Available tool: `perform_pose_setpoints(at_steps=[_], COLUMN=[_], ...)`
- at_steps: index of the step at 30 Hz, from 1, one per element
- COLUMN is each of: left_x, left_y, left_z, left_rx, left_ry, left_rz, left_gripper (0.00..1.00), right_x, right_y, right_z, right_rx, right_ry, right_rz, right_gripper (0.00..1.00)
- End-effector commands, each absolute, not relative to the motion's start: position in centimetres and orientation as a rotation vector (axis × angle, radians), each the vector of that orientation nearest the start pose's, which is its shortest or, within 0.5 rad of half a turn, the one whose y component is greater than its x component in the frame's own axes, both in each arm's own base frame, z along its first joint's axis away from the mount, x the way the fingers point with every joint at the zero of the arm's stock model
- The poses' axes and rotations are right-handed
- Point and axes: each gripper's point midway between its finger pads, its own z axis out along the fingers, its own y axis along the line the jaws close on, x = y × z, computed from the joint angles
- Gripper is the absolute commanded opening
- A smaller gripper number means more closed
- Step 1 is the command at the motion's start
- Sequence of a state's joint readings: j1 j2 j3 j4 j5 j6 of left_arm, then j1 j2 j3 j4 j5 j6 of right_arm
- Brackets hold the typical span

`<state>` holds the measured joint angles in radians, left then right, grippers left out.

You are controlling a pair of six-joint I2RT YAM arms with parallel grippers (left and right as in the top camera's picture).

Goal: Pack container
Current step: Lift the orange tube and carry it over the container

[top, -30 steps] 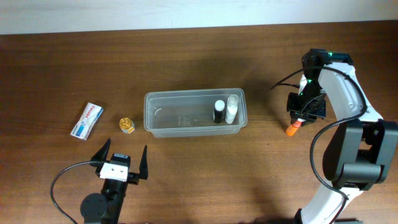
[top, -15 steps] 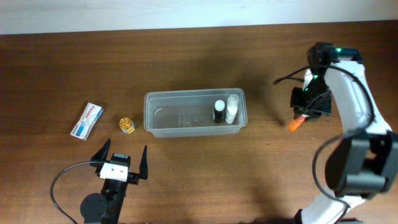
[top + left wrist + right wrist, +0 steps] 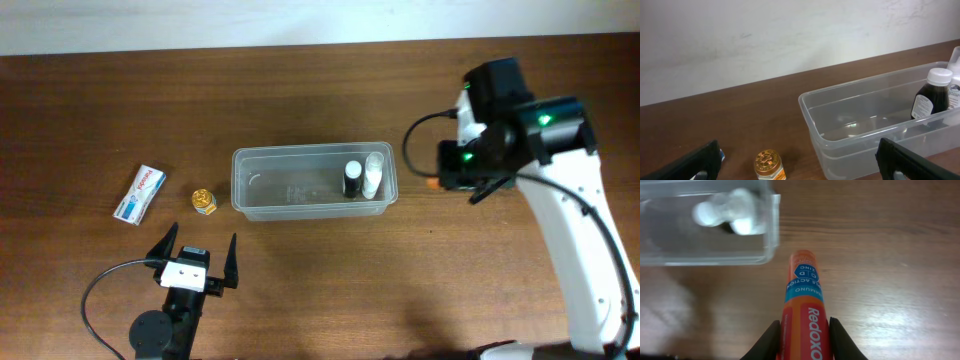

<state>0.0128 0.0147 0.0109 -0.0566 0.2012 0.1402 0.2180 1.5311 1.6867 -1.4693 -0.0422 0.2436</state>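
The clear plastic container (image 3: pixel 290 186) lies at the table's middle, with a dark white-capped bottle (image 3: pixel 352 178) and a white bottle (image 3: pixel 373 172) standing at its right end. My right gripper (image 3: pixel 450 178) is shut on an orange Redoxon tube (image 3: pixel 805 305), held just right of the container's right end (image 3: pixel 771 230); the tube's tip (image 3: pixel 431 183) points toward the container. My left gripper (image 3: pixel 200 246) is open and empty near the front edge, facing the container (image 3: pixel 840 130) and a small gold-lidded jar (image 3: pixel 769 164).
The gold-lidded jar (image 3: pixel 204 201) stands left of the container. A white and blue box (image 3: pixel 139 193) lies further left. A pale wall runs behind the table's far edge.
My right arm has moved left from the table's right side to the container's right end, carrying the orange tube. The left arm has not moved.
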Motion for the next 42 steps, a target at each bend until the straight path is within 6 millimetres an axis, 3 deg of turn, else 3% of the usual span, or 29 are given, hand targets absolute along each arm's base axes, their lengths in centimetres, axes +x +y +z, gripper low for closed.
perform_pose_setpoints(at_steps=[1,12,23,29,42], left_x=[24.4,24.4,24.4,24.4,24.4], left_y=[-2.9,-2.9,-2.9,-2.9,-2.9], left_z=[16.1,16.1,16.1,16.1,16.1], left_rx=[0.261,0.261,0.261,0.261,0.261], left_ry=[1.609,1.609,1.609,1.608,1.608], left_rz=[-0.026,-0.026,-0.026,-0.026,-0.026], left_gripper=[0.99,0.99,0.99,0.99,0.99], right_x=[29.6,30.9,31.5,32.2,33.2], right_y=[8.9,13.9,17.4,18.0,18.5], right_z=[24.8,23.4,17.6,15.7,13.7], right_rx=[0.049,0.022,-0.050,-0.042,0.041], right_ry=[2.843,2.800,2.935,2.962,2.978], right_rz=[0.120,0.054,-0.033,-0.061,-0.084], right_gripper=[0.23,0.22,0.22,0.22,0.23])
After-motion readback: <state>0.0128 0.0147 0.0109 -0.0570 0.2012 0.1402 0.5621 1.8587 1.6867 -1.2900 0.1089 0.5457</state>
